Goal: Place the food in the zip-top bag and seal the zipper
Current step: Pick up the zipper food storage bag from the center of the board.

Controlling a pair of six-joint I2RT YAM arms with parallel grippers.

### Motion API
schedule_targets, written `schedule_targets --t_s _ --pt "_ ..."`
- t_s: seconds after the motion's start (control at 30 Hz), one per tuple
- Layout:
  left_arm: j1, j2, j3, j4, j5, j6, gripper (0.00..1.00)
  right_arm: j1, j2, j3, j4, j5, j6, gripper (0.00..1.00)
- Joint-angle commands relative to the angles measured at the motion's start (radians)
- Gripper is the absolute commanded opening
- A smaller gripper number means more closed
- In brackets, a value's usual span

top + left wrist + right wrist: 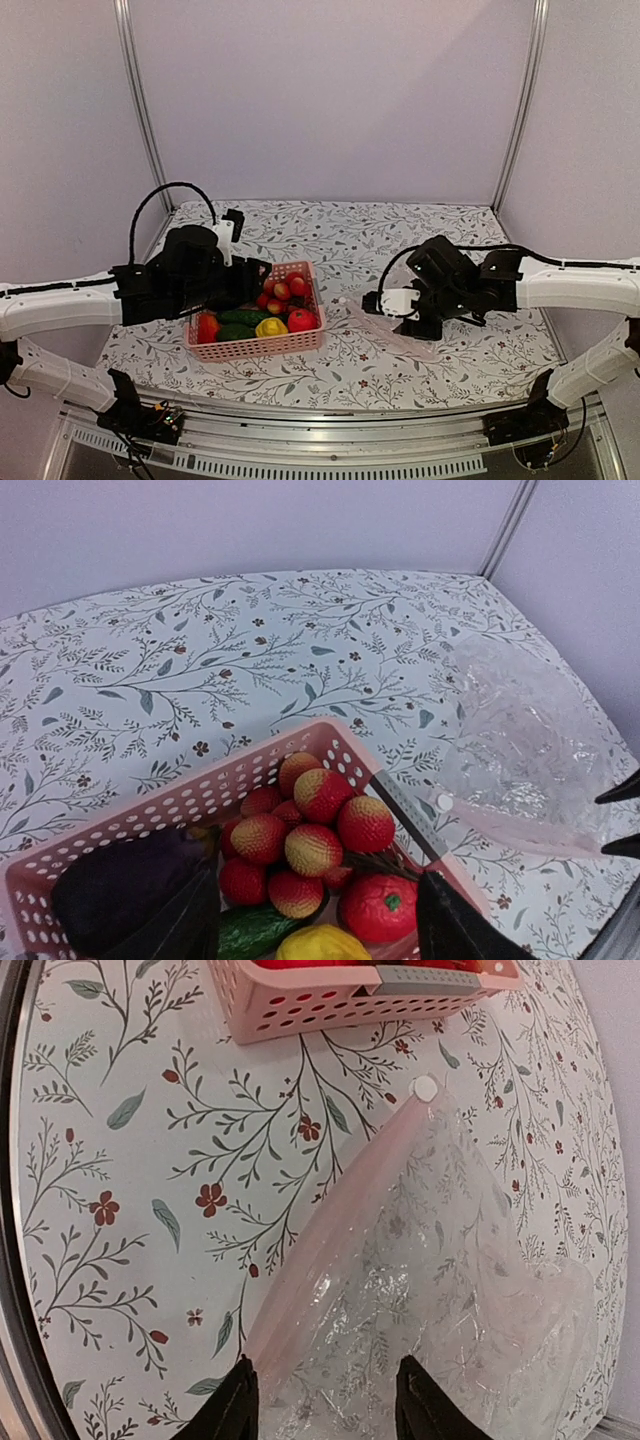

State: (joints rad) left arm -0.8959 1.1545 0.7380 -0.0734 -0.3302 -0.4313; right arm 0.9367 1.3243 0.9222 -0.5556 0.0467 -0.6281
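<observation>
Nothing is bagged yet: the food [315, 845] sits in the basket [262, 345], the empty bag [430, 1290] lies beside it, the left gripper [315, 900] hangs spread and empty-jawed above, and the right gripper [325, 1395] hovers above the bag, seemingly unclamped.

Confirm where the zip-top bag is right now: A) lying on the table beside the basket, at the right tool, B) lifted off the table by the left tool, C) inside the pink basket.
A: the zip-top bag lies on the table next to the pink basket, its near end below the open fingers of the right tool.
</observation>
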Motion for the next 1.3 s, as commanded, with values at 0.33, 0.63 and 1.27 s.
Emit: schedule_targets --t_s 0.33,0.63,1.27 --pt "-0.012 -0.059 0.047 -0.066 -0.19 -0.118 0.67 0.195 0.315 0.066 0.078 0.517 0.094 0.65" --pt "-0.012 -0.058 0.051 -0.054 -0.183 -0.101 0.67 0.183 0.337 0.044 0.184 0.665 0.053 0.51" --pt "-0.03 0.072 0.153 0.008 -0.139 -0.073 0.67 0.071 0.409 -0.031 0.323 0.735 0.037 0.52"
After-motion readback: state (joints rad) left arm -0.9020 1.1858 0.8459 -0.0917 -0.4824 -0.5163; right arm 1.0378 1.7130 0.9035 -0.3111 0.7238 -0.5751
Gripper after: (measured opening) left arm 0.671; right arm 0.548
